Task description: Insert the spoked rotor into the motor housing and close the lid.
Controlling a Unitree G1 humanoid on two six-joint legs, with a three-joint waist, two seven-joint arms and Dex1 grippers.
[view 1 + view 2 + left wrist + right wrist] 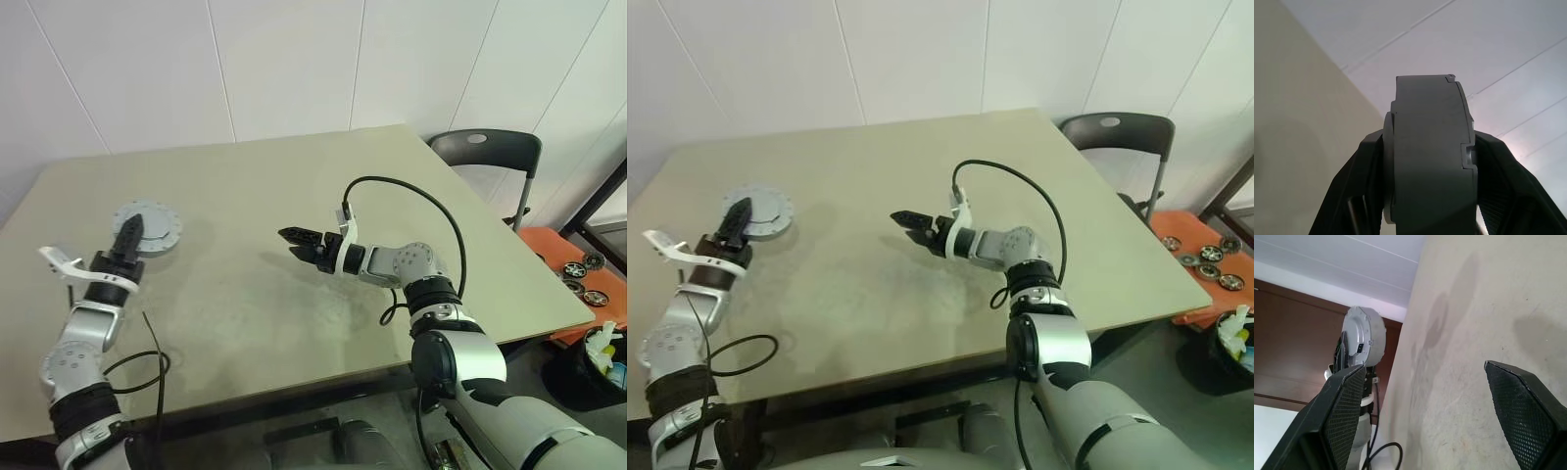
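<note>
Left tool (132, 232) clamps motor housing (1427, 156) edge-on, its face seen in head views; right tool (297, 243) wide, empty.

light: bright, even, diffuse | shadows: soft, faint on table (294, 245) | glare: pinkish on wall, left wrist view

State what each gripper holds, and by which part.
The left gripper grips a round grey motor assembly across its flat faces; the right gripper holds nothing.
</note>
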